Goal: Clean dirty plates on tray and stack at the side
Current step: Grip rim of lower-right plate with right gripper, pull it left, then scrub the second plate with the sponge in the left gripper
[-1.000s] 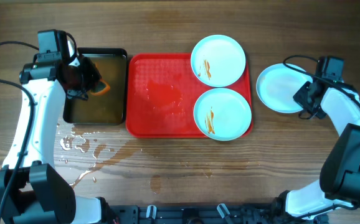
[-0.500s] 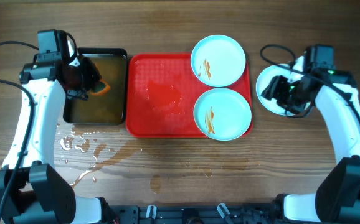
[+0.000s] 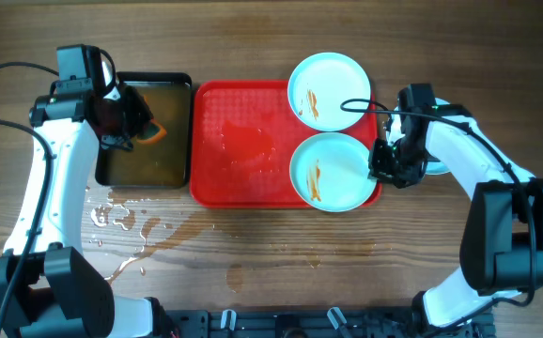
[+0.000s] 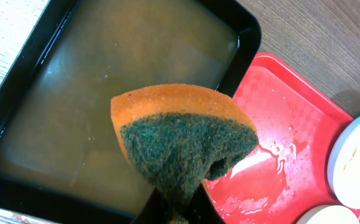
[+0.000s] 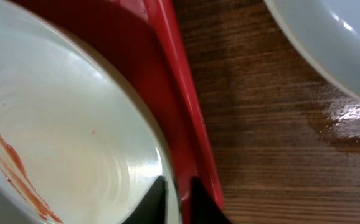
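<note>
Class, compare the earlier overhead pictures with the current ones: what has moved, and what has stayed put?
The right tool swung left from the plate on the table to the near tray plate, its fingers now straddling that rim; grip unclear. The left tool holding the sponge over the pan, the far plate and the tray stayed put.

Brown wood-grain table (image 3: 271, 282), surveyed from overhead. Items resting directly on it:

- A large red rectangular plastic tray (image 3: 243, 178) sits at centre.
- A smaller black rectangular pan of brownish water (image 3: 144, 185) is set against the tray's left edge, on my left side.
- A round pale mint-white plate (image 5: 342, 31) lies near the tray on my right, apart from it.
- Clear water puddles (image 3: 121, 218) lie on the near side of the pan.
- A wet patch (image 5: 348, 118) shines beside the plate.
</note>
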